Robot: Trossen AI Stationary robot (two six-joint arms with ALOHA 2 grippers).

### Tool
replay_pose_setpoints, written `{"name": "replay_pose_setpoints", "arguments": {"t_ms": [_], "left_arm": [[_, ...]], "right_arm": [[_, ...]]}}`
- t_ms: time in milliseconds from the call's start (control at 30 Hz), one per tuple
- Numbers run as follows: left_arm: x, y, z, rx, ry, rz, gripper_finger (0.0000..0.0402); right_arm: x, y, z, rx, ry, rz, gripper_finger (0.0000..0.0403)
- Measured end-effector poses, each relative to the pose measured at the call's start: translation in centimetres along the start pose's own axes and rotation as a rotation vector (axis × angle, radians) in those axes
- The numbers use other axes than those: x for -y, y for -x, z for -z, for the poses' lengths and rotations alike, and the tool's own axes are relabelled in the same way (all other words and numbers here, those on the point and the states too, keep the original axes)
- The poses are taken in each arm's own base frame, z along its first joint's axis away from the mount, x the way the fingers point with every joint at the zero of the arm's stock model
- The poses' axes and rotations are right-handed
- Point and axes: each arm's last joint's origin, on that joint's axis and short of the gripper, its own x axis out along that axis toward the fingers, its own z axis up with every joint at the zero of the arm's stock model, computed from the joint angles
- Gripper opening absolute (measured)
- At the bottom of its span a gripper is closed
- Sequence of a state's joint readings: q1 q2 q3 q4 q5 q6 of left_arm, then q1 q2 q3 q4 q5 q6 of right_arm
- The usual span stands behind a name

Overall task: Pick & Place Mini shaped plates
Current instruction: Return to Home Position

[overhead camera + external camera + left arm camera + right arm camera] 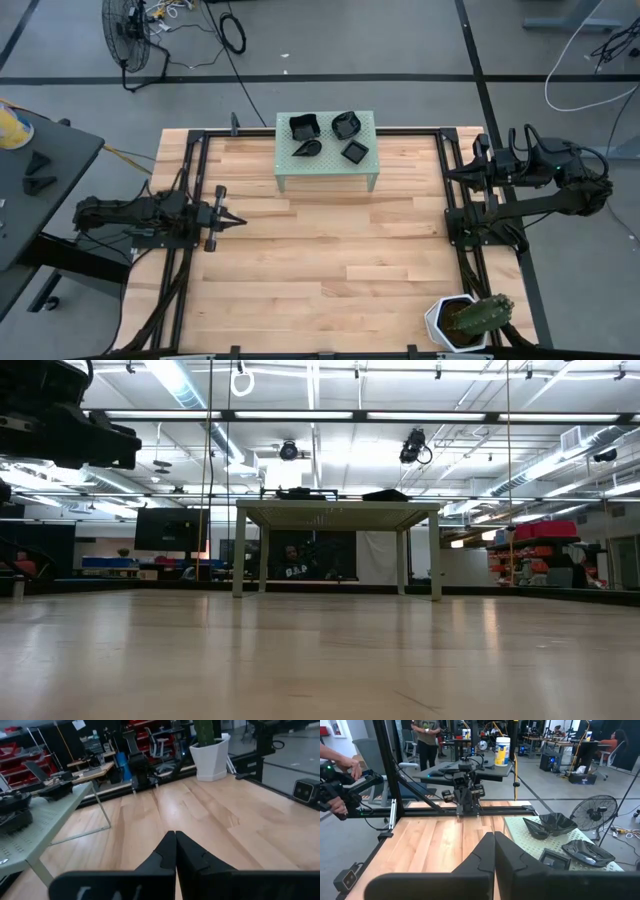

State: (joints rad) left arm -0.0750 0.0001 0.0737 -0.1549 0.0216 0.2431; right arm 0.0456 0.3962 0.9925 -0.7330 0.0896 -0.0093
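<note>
From above: plates (355, 152) sit in 4 spots on the stand (330, 168). Left gripper (232, 218) hangs over the table's (330, 260) left side, right gripper (452, 175) at its right edge.
Low view: the stand is far off.
Left wrist: fingers (162, 855) pressed together, empty.
Right wrist: same.

Black mini shaped plates (355, 151) atop green stand (330, 163)

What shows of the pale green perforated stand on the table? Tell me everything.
The pale green perforated metal stand is a flat rectangular top full of small holes, raised on thin legs. It stands level, midway along the far edge of the light wooden table. On it, in four spots, rest glossy black mini shaped plates; nothing else touches it.
</note>
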Motion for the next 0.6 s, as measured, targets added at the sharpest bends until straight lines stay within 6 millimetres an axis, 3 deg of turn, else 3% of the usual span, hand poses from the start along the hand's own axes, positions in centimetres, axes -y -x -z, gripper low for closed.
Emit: {"name": "replay_pose_setpoints", "arguments": {"t_ms": [467,600], "left_arm": [[-0.24,-0.05,-0.65,0.083,-0.004,-0.049,0.0001],[-0.02,-0.51,0.26,0.123,0.024,-0.055,0.0000]], "right_arm": [[0.00,0.01,0.00,0.000,0.000,0.000,0.0004],[0.00,0.00,0.00,0.000,0.000,0.000,0.0004]]}}
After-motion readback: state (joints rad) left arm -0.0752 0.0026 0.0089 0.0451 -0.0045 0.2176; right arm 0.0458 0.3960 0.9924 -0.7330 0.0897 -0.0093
